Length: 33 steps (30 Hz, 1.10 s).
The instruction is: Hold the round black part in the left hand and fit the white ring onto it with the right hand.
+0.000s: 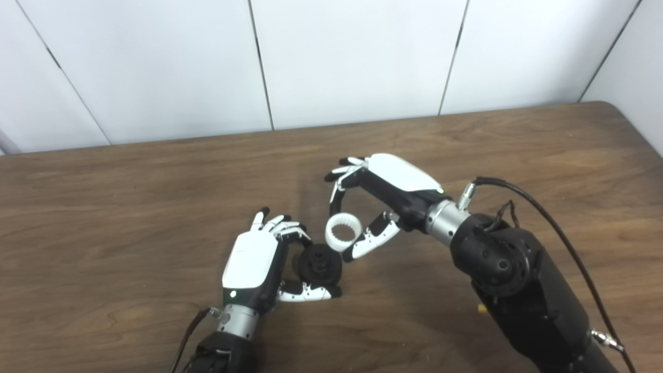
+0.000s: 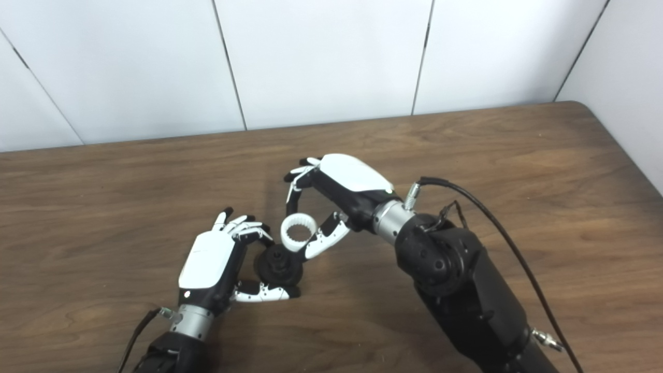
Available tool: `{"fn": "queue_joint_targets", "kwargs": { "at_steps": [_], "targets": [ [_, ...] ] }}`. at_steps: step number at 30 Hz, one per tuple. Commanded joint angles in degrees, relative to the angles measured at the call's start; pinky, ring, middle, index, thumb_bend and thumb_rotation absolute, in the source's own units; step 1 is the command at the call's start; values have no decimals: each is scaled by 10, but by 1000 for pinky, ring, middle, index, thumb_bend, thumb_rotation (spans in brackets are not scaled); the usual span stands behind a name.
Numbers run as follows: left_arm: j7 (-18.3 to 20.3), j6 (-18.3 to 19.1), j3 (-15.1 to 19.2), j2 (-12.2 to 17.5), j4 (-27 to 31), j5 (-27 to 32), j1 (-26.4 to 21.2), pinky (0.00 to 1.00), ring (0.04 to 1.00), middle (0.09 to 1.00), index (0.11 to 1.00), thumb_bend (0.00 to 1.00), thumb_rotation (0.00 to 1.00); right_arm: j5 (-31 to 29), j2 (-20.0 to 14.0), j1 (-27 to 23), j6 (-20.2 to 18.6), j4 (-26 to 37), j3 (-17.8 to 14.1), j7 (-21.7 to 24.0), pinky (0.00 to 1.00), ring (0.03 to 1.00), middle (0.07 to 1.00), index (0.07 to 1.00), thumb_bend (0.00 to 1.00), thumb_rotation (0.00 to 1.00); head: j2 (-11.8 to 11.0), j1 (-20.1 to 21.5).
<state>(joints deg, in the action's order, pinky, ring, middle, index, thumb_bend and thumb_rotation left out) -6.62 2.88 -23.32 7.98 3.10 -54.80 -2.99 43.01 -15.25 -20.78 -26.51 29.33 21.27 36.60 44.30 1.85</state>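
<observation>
In the left eye view the left hand clasps the round black part just above the table, while the right hand pinches the white ring by its rim, just beside the part. In the right eye view the ring looks light, rigid and probably slick, best gripped on its outer edge; bare table lies open all round, its edges well apart from both hands.

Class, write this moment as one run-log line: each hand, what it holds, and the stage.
left hand: shut on round black part | right hand: shut on white ring | ring beside part, not yet fitted
</observation>
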Motion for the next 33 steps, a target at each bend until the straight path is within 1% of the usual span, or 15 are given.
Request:
{"fn": "queue_joint_targets", "kwargs": {
  "at_steps": [1,5,12,16,20,24,33],
  "targets": [
    [2,5,-6,-1,-6,-13,-2,1000,864,753,484,525,58,-2,4,-10,16,7,-1,-14,1000,970,857,483,524,134,1,0],
    [-6,4,-9,-1,-13,-16,-4,1000,865,753,484,525,59,-2,14,-10,20,-4,4,-19,1000,973,857,483,524,135,0,-3],
    [-6,6,-9,-1,-14,-17,-5,1000,870,755,484,525,59,-3,29,-10,25,-21,9,-28,1000,974,856,483,523,133,1,-6],
    [-6,8,-9,-1,-14,-18,-6,1000,868,756,484,525,59,2,36,-6,17,-28,13,-27,1000,976,856,484,523,133,1,-7],
    [-6,8,-11,0,-13,-19,-6,1000,867,757,484,525,59,4,39,-3,14,-31,14,-26,1000,981,856,484,522,132,1,-7],
    [-9,9,-11,0,-16,-18,-7,1000,869,755,485,525,59,8,40,1,22,-38,18,-30,1000,980,855,483,523,132,-1,-6],
    [-14,6,-11,1,-20,-17,-10,1000,864,751,485,525,59,7,38,5,24,-47,19,-36,1000,982,859,484,523,132,-1,-5]
  ]
}}
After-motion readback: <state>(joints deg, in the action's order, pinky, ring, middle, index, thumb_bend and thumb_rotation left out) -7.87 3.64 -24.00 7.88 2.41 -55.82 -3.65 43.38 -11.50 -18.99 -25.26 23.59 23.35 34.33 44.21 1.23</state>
